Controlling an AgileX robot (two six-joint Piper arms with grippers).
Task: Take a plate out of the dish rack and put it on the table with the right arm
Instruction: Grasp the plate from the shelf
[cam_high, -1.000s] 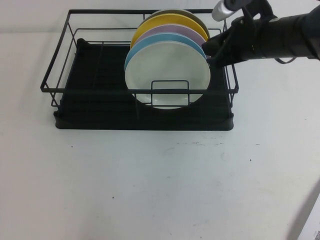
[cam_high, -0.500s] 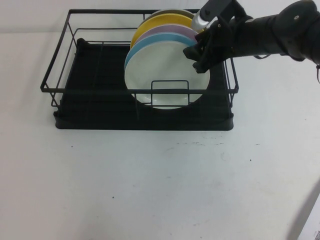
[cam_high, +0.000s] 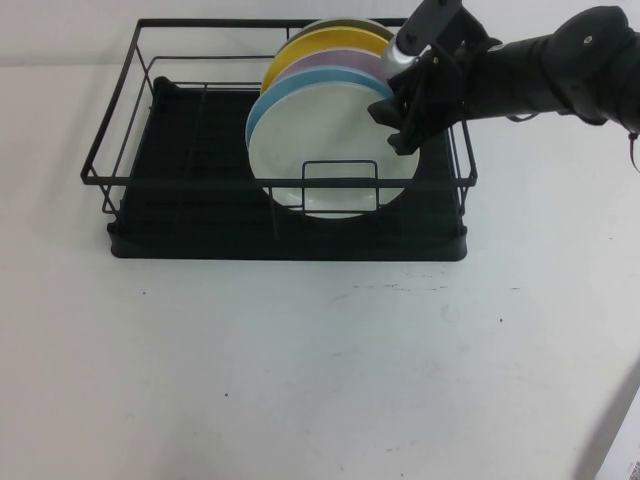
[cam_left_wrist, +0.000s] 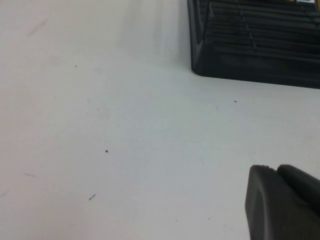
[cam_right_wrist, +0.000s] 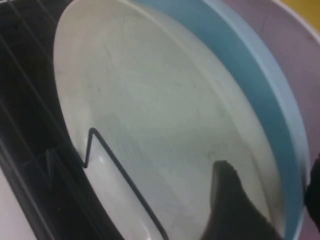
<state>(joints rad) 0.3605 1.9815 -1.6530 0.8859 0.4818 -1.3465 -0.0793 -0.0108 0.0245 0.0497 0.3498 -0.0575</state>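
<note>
The creamy-white plate stands upright at the front of the stack in the black wire dish rack. My right gripper is at the plate's upper right rim, open. In the right wrist view the gripper has one finger in front of the cream plate's face and the other past the light blue plate, so both rims lie between the jaws. My left gripper hovers shut over the bare white table, out of the high view.
Behind the cream plate stand the light blue plate, a lilac plate, a yellow plate and one more. A small wire loop stands before the cream plate. The white table stretches in front of the rack.
My right gripper moved slightly left at the front plates' upper right rim. The front plates have shifted slightly left.
</note>
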